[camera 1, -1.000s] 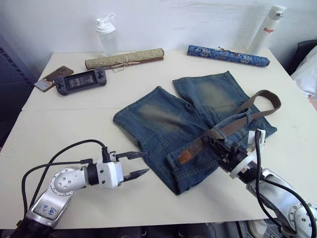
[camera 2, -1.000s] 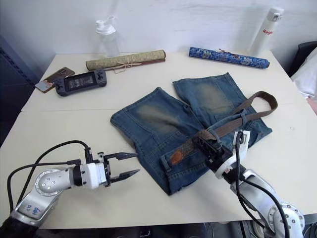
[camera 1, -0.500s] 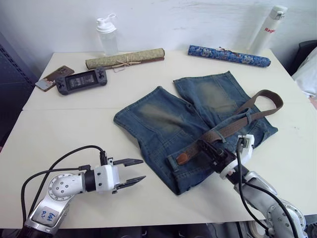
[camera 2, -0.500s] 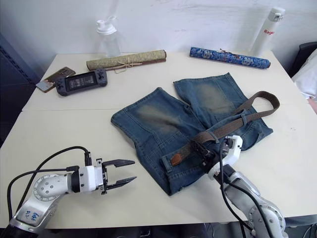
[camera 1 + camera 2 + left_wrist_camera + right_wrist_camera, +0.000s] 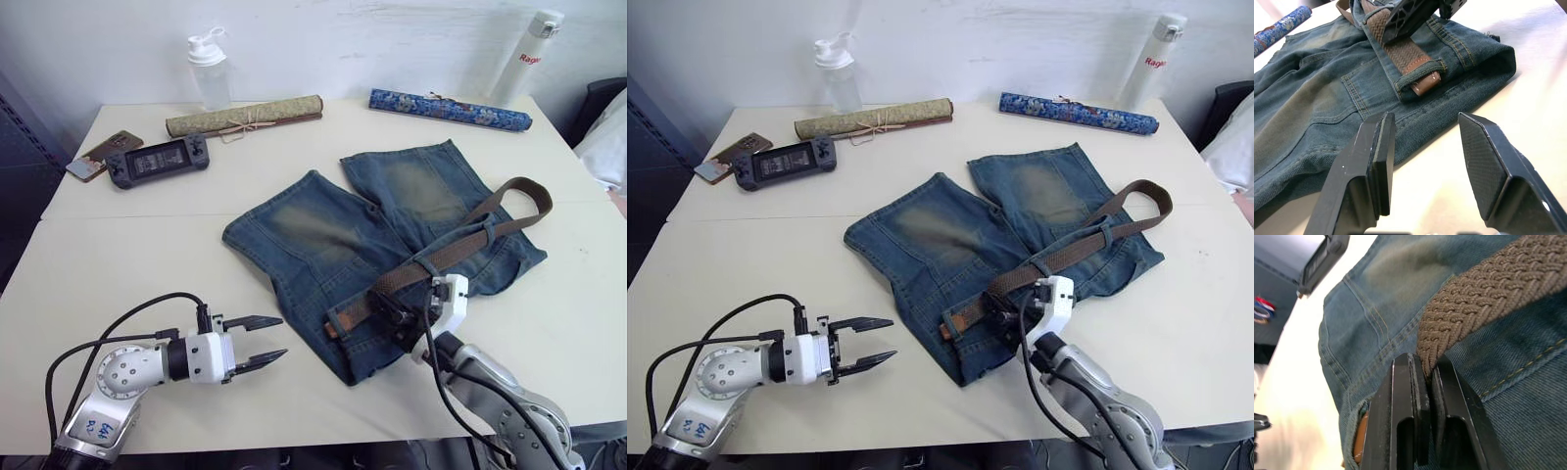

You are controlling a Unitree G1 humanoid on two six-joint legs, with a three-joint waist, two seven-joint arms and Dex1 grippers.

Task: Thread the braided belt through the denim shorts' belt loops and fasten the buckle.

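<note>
My right gripper (image 5: 390,311), low and right of centre in the head view, has its two fingers pinched nearly closed on the braided belt (image 5: 1484,293), gripping the woven strap by its edge just behind the tan tip (image 5: 1425,83); I judge that hold is meant to let me push the strap along the waistband, since the tip has already poked out of one of the belt loops (image 5: 1418,68) near the lower corner of the denim shorts (image 5: 333,235); my left gripper (image 5: 258,341) hovers at lower left over the bare table (image 5: 127,255) with its fingers partly open and nothing in them, pointed at that same corner, probably waiting to catch the tip; the shorts lie flat in the middle of the frame, the belt running diagonally from their lower edge up to a loop of strap at the right; I cannot make out the buckle; the only writing I can read is red lettering beginning "Reg" on the white bottle (image 5: 527,49) at upper right.
</note>
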